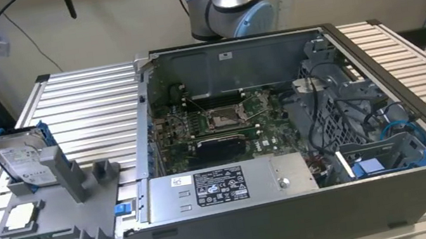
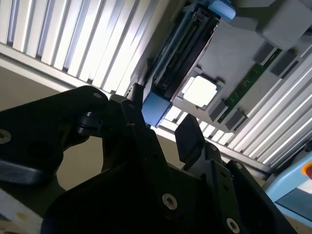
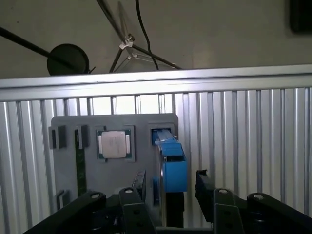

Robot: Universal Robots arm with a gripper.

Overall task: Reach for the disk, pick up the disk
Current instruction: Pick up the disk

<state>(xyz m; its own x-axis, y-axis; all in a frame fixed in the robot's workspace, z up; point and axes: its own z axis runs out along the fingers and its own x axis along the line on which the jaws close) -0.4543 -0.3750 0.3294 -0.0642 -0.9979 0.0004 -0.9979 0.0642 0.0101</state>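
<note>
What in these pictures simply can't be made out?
Base of the disk, exterior view: hidden behind the grey holder.
Label of the disk, both wrist views: it is seen edge-on.
Body of the gripper, first wrist view: cut off by the picture's edge.
Print on the power supply label, exterior view: too small.

Open computer case (image 1: pixel 298 224) beside a grey fixture (image 1: pixel 57 218)

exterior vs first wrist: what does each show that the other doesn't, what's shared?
Exterior view: the open computer case, its motherboard, the disk's labelled face, standing on edge. First wrist view: the end effector open, a finger either side of the disk's blue-framed edge; a round black object past the table. Both: disk, chip, grey fixture, table.
</note>
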